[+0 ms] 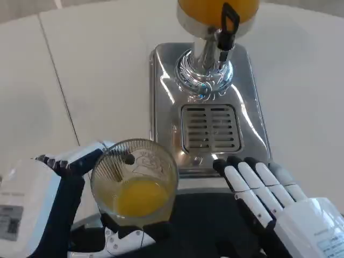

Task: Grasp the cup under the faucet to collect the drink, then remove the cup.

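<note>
Nearest, the left hand [80,215] grips the cup [134,180], holding orange drink and already clear of the drip tray [210,129] and faucet [226,32] beyond, while the right hand [269,199] rests empty, fingers straight, so removal looks nearly finished.

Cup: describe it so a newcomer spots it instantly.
Start at the shiny steel dispenser base with its slotted drip grille. Just in front, lower left, the left hand holds the cup. It is clear ribbed glass with orange juice pooled at the bottom.
</note>
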Tool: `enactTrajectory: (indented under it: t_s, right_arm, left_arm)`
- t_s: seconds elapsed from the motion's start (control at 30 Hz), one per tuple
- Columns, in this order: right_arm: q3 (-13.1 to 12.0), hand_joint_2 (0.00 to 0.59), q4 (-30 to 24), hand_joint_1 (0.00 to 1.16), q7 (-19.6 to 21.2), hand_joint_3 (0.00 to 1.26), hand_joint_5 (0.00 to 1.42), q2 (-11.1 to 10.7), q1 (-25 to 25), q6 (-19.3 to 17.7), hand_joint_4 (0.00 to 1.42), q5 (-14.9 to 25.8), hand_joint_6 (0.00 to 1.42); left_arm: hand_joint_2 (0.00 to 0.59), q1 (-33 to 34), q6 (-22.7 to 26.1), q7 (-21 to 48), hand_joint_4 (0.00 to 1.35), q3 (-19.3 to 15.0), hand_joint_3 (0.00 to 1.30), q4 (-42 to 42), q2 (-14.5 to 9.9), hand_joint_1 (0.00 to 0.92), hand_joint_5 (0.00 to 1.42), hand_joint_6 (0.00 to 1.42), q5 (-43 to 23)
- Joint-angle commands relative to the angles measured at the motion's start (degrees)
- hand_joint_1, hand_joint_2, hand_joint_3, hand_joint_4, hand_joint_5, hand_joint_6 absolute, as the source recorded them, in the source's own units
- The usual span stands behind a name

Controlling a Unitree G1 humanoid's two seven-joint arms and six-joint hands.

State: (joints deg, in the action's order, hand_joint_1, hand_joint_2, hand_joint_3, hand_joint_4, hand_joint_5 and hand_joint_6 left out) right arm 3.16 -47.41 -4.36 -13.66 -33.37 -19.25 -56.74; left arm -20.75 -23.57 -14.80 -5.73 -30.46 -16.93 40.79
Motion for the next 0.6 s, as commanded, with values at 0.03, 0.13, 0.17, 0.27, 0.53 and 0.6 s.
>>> enactTrajectory:
  t_s: [0.03,0.13,0.17,0.27,0.53,0.6]
  right_arm:
    - [0.1,0.549,0.1,0.12,-0.1,0.01,0.0,0.2,0.6,0.3,0.0,0.8,0.0]
    - [0.2,0.549,-0.1,0.12,-0.4,0.01,0.0,0.4,0.6,0.6,0.0,0.8,0.0]
    - [0.3,0.549,-0.2,0.12,-0.4,0.01,0.0,0.5,0.6,0.6,0.0,0.7,0.0]
    - [0.5,0.55,-0.5,0.11,-0.8,0.02,0.0,0.6,0.3,0.8,0.0,0.5,0.0]
    - [0.5,0.55,-1.1,0.11,-1.6,0.02,0.0,0.7,0.1,1.3,0.0,0.6,0.0]
    - [0.5,0.55,-1.2,0.11,-1.8,0.02,0.0,0.7,0.2,1.4,0.0,0.7,0.0]
  left_arm:
    - [0.0,0.2,-1.4,0.0,1.2,0.2,1.13,-1.4,0.5,0.635,1.42,1.42,-0.3]
    - [0.0,0.3,-1.3,0.0,1.2,0.3,1.13,-1.4,0.6,0.635,1.42,1.42,-0.3]
    - [0.0,0.4,-1.3,0.1,1.2,0.3,1.13,-1.4,0.7,0.635,1.42,1.42,-0.4]
    - [0.0,0.5,-1.1,0.2,1.2,0.4,1.13,-1.3,0.8,0.635,1.42,1.42,-0.5]
    - [0.0,0.7,-1.1,0.3,1.2,0.2,1.13,-1.3,0.9,0.635,1.42,1.42,-0.5]
    - [0.0,0.7,-1.1,0.2,1.2,0.1,1.13,-1.3,0.9,0.635,1.42,1.42,-0.8]
